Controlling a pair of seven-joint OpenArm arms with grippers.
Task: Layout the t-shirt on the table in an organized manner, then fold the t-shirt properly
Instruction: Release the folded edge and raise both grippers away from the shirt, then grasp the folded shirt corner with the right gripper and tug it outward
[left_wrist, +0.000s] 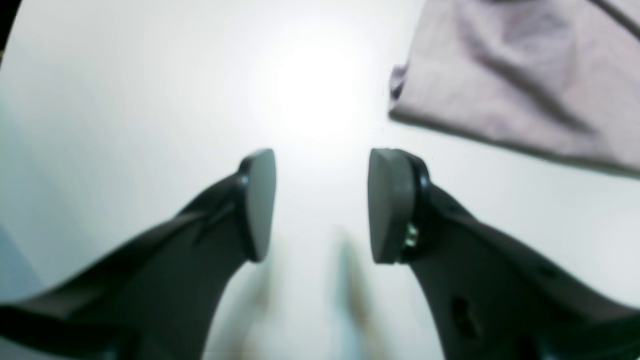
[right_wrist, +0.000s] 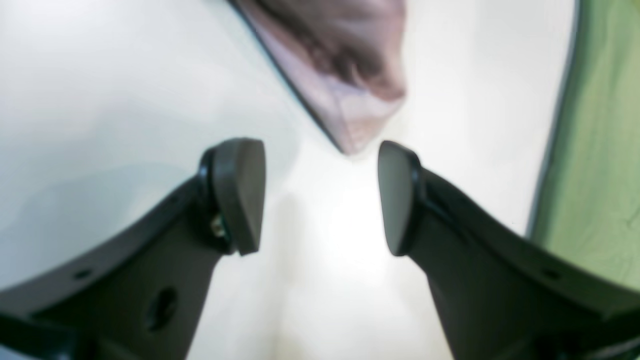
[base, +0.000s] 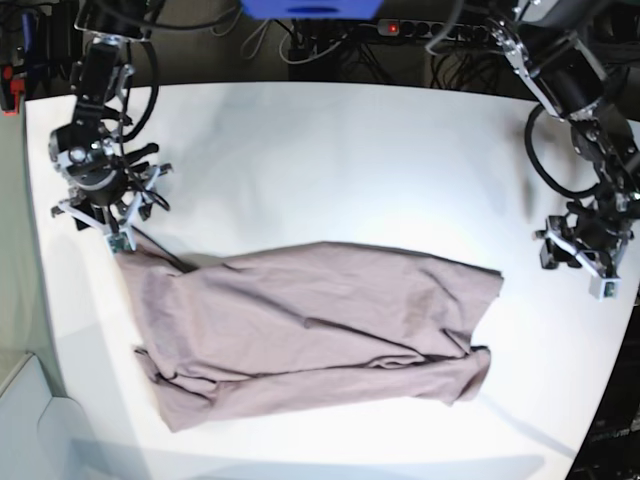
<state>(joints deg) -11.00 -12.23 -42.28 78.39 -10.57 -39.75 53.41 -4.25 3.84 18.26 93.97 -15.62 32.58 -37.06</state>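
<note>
The mauve-pink t-shirt lies crumpled and partly doubled over on the white table, in the front middle of the base view. My right gripper hovers at the shirt's upper left corner. In the right wrist view this gripper is open with nothing between its pads, and a pointed corner of the t-shirt ends just ahead of them. My left gripper hangs over bare table well to the right of the shirt. In the left wrist view it is open and empty, with the t-shirt at the upper right.
The table's curved edge runs close beside my right arm, with green floor beyond it. Cables and a power strip lie behind the table's back edge. A blue object sits at the top centre.
</note>
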